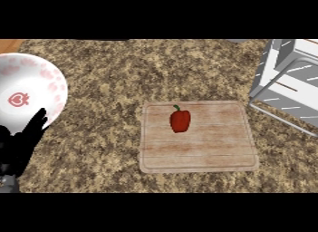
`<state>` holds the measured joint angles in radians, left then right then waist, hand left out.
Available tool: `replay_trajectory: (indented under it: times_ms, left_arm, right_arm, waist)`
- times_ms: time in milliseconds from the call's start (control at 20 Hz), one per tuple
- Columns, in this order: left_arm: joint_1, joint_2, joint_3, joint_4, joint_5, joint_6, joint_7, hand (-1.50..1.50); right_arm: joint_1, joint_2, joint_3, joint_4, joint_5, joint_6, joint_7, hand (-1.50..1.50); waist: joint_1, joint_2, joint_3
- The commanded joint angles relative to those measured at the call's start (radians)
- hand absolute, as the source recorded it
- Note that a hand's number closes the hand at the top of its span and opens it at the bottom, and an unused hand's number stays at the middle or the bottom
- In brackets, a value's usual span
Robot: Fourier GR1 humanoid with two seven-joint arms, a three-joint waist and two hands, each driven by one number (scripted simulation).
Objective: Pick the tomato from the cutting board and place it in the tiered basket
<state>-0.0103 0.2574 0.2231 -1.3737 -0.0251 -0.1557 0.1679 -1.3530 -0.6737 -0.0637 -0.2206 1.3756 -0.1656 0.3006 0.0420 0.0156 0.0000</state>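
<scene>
Red vegetable (180, 121) with green stem, long like pepper rather than round tomato, lies on upper middle of wooden cutting board (199, 154), untouched. Board flat on speckled brown surface (121, 68). White tiered basket (291, 86) at right edge. Left hand (17, 145) at lower left, fingers straight, open, holding nothing, overlapping white bowl (21, 86) with pink pattern. Right hand unseen.

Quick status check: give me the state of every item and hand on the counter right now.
Red vegetable: lying on the board, untouched; looks more like a pepper than a tomato.
Board: flat on the counter, holding only the vegetable.
Basket: at the right edge, nothing seen in it.
Bowl: upright at the left, empty.
Left hand: open, resting at lower left.
Right hand: not in view.
</scene>
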Motion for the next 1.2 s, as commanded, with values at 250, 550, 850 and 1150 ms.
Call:
replay_trajectory:
  times_ms: [250,550,850,1150]
  left_arm:
    - [0.005,0.007,0.0,-0.01,-0.002,-0.008,0.0,0.0]
    - [0.068,-0.01,0.001,-0.016,0.004,-0.023,-0.053,0.0]
    - [0.008,-0.016,-0.003,-0.016,0.0,0.001,0.005,0.0]
    - [-0.013,-0.017,0.004,0.017,-0.012,0.02,0.008,0.0]
  right_arm:
    - [0.007,0.004,-0.074,0.131,-0.062,0.22,0.185,-1.5]
    - [0.058,-0.064,-0.152,0.087,-0.138,0.121,0.187,-1.5]
    - [0.028,-0.049,-0.195,-0.019,-0.179,-0.049,0.169,-1.5]
    - [-0.022,-0.124,-0.293,-0.053,-0.265,-0.06,0.282,-1.5]
  waist:
    - [-0.003,-0.002,0.0]
    - [0.007,0.003,0.001]
    - [-0.006,-0.003,0.001]
    - [-0.026,-0.009,0.0]
